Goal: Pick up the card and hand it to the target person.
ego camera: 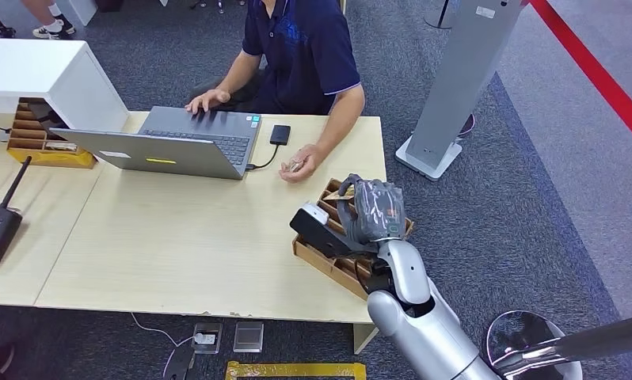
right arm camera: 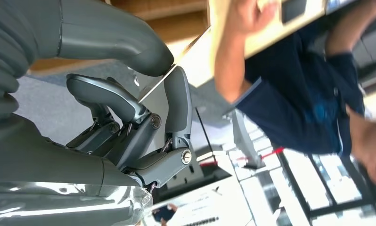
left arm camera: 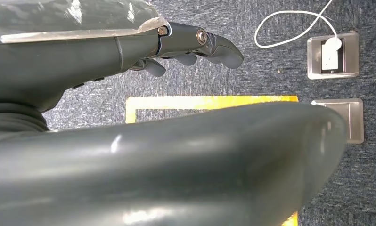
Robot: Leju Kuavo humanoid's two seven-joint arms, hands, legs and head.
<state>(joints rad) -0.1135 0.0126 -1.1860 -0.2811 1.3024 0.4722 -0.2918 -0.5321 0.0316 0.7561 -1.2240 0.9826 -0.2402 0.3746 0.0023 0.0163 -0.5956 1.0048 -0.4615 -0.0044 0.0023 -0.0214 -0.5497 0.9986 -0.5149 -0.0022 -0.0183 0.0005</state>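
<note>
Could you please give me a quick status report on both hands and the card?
Right hand pinching thin card edge-on, above wooden card box. Left hand hanging over carpet, holding nothing. Person's hand resting on table beyond; no obstruction between.

The right robot hand [ego camera: 374,210] covers most of the brown slotted cardboard holder [ego camera: 334,265]. The thin pale card [right arm camera: 174,69] is edge-on between thumb and finger, so its face is unreadable. The seated person in a navy polo shirt [ego camera: 306,49] is cut off at the top edge.

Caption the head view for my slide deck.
Right hand over the wooden tray, seated person at laptop.
</note>
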